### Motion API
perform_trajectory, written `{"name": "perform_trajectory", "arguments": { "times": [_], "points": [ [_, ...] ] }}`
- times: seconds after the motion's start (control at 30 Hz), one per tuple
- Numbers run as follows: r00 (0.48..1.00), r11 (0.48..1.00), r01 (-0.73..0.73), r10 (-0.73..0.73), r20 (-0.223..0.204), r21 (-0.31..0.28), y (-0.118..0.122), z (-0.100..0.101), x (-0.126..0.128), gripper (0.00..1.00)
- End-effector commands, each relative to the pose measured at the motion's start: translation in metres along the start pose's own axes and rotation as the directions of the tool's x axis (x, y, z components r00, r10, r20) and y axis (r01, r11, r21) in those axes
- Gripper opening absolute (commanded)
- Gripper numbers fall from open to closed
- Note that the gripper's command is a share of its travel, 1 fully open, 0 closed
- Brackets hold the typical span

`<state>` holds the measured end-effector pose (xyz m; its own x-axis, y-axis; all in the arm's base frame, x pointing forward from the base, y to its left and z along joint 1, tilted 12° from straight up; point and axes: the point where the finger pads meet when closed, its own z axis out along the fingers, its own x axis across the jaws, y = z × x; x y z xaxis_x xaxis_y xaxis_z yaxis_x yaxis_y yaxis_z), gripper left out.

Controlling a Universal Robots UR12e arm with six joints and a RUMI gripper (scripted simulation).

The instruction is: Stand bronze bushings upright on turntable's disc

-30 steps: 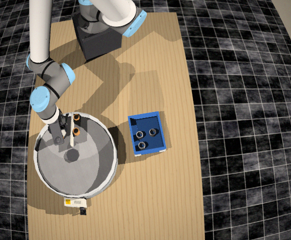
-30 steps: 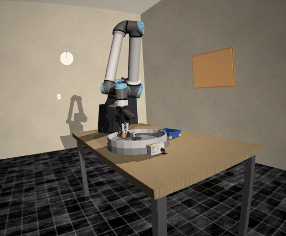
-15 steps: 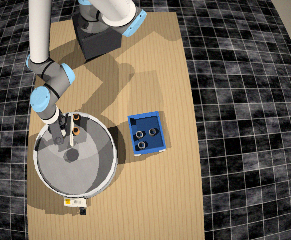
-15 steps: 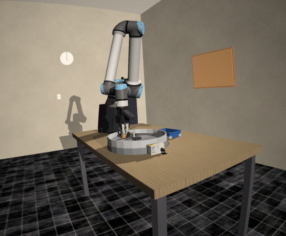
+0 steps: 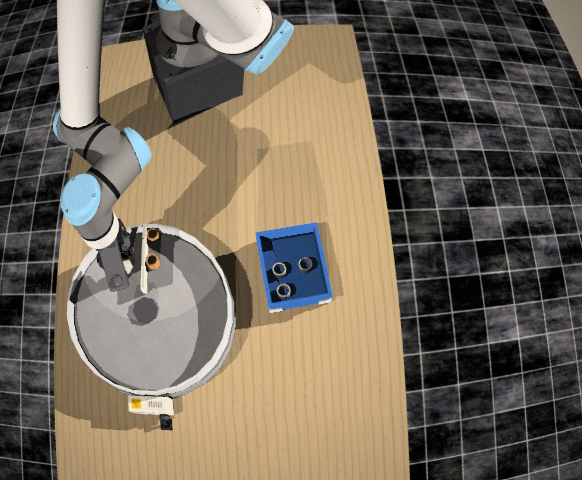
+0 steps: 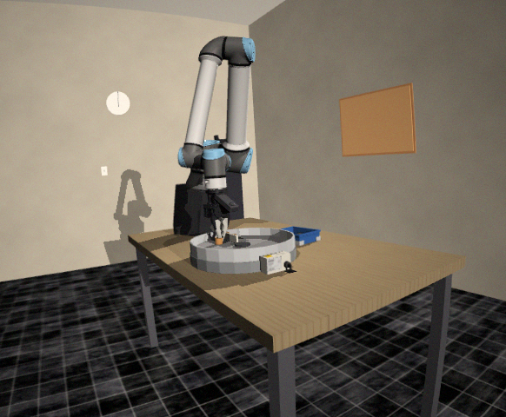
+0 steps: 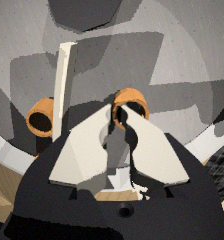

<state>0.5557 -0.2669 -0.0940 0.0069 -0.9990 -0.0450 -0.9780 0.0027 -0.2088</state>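
My gripper (image 7: 114,106) is shut on the wall of a bronze bushing (image 7: 132,102), pinching its near rim. It holds the bushing upright, low over the turntable's grey disc (image 5: 149,330), between the rim and the dark hub (image 5: 144,310). From the side the bushing (image 6: 217,241) shows under the fingertips (image 6: 217,232). From above, my arm (image 5: 125,252) hides it. Two more bronze bushings (image 5: 152,235) (image 5: 152,261) stand upright on the disc beside the white stripe (image 5: 144,263). One of them also shows in the wrist view (image 7: 40,117). Three steel bushings (image 5: 279,268) (image 5: 305,264) (image 5: 283,290) stand in the blue crate (image 5: 294,266).
The turntable has a raised white rim (image 5: 226,310) and a small control box (image 5: 149,404) at its front. The robot's dark base (image 5: 198,77) stands at the table's back. The crate sits just right of the turntable.
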Motion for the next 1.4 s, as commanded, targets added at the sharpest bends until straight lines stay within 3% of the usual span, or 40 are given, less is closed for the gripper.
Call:
{"name": "perform_trajectory", "arguments": {
  "times": [0.0, 0.97, 1.0, 1.37],
  "points": [
    [1.000, 1.000, 0.000, 0.000, -0.001, 0.001, -0.0004, -0.0003, 0.0003, 0.00],
    [1.000, 1.000, 0.000, 0.000, -0.001, 0.001, -0.0004, -0.0003, 0.0003, 0.00],
    [1.000, 1.000, 0.000, 0.000, -0.001, 0.001, -0.0004, -0.0003, 0.0003, 0.06],
    [1.000, 1.000, 0.000, 0.000, -0.001, 0.001, -0.0004, -0.0003, 0.0003, 0.06]
  ]
}}
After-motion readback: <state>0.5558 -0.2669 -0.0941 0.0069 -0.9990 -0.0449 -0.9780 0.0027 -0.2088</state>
